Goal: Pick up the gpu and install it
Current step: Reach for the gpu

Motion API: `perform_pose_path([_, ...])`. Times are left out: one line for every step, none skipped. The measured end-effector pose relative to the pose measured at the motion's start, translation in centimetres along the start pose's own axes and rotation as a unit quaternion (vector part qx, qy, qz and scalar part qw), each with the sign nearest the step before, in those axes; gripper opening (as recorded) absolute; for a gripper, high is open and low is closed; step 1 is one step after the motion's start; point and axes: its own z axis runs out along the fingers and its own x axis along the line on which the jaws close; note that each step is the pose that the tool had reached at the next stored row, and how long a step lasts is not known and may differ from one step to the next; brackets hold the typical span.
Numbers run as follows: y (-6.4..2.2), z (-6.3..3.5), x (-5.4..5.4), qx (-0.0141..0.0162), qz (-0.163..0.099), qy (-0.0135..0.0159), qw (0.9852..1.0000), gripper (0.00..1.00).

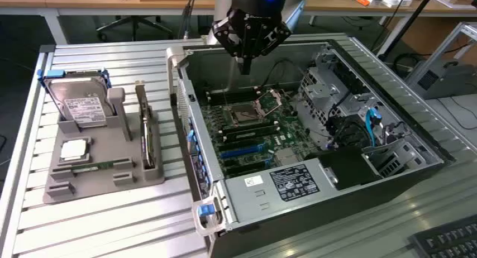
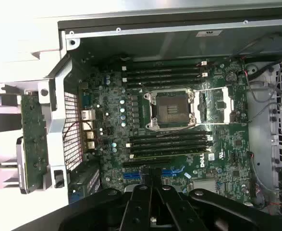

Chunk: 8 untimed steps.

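Observation:
The gpu (image 1: 144, 129) stands on edge in a slot of the grey holder (image 1: 111, 182), to the exterior view's left of the open computer case (image 1: 328, 202). Its green board face (image 2: 34, 139) is in the wrist view beside the case's rear wall. My gripper (image 1: 244, 67) hangs above the far part of the case's interior, over the motherboard (image 1: 249, 132), well apart from the gpu. Its fingers (image 2: 153, 179) are shut together with nothing between them. The motherboard (image 2: 179, 125) with its open CPU socket (image 2: 172, 108) lies below them.
The holder also carries a silver hard drive (image 1: 84, 106), a CPU (image 1: 75, 150) and a green RAM stick (image 1: 97, 167). Drive cages and cables (image 1: 358, 124) crowd the case's right side. A keyboard corner (image 1: 451, 241) lies at the near right.

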Motion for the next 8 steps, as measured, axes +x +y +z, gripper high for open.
perform_pose_path([0.00,0.00,0.02,0.0000,0.000,0.0000,1.0000,0.10])
perform_pose_path([-0.01,0.00,0.17,0.0000,0.000,0.0000,1.0000,0.10])
perform_pose_path([-0.02,-0.01,0.27,0.0000,0.000,0.0000,1.0000,0.10])
perform_pose_path([-0.03,-0.01,0.36,0.0000,0.000,0.0000,1.0000,0.10])
perform_pose_path([-0.04,-0.01,0.45,0.0000,0.000,0.0000,1.0000,0.10])
perform_pose_path([-0.04,-0.01,0.52,0.0000,0.000,0.0000,1.0000,0.10])
perform_pose_path([-0.04,-0.02,0.61,0.0000,0.000,0.0000,1.0000,0.10])
perform_pose_path([-0.05,-0.02,0.69,0.0000,0.000,0.0000,1.0000,0.10])
